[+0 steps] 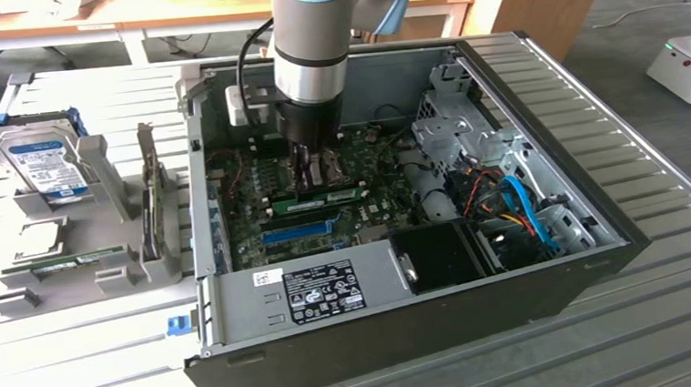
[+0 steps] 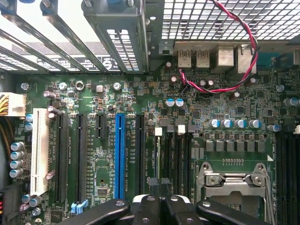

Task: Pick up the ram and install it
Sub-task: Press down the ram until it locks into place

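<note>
A ribbed, light grey metal bench carries an open black computer case, and wooden desks stand behind it in an office-like room. Inside the case lies a green motherboard with long black slots, one blue slot and a bare metal processor socket. The end effector hangs low over the board, its fingers closed together, and the pictures do not make clear that they hold anything. A thin green ram stick lies along the board just below the fingertips. On the exterior view's left, a grey holder carries a silver hard drive with a blue label. The case walls close in around the arm.
</note>
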Robot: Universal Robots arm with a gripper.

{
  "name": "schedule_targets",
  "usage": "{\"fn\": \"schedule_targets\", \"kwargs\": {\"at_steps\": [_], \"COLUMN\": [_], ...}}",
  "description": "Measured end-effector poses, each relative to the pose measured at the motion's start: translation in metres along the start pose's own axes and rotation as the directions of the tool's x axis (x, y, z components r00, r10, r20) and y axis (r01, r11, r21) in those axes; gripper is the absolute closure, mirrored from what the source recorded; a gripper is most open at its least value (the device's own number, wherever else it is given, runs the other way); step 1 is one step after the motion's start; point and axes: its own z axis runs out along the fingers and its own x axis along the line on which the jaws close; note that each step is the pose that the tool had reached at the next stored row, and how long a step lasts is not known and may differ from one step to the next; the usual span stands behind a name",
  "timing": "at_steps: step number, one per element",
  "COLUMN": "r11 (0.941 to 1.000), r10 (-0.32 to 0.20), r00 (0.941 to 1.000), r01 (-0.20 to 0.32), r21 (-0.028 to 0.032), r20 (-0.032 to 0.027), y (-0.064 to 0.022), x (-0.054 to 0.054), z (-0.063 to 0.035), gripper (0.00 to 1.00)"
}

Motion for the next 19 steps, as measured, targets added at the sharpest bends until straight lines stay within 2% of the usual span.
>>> {"fn": "schedule_targets", "kwargs": {"at_steps": [14, 16, 19], "r11": [1.0000, 1.0000, 1.0000], "r10": [0.000, 0.000, 0.000], "r00": [1.0000, 1.0000, 1.0000], "r01": [0.000, 0.000, 0.000], "r21": [0.0000, 0.0012, 0.0001], "r20": [0.0004, 0.0021, 0.0004], "y": [0.0000, -0.0001, 0.0002], "x": [0.0000, -0.0003, 0.0001], "z": [0.0005, -0.0007, -0.0050], "gripper": [0.90, 0.90, 0.90]}}
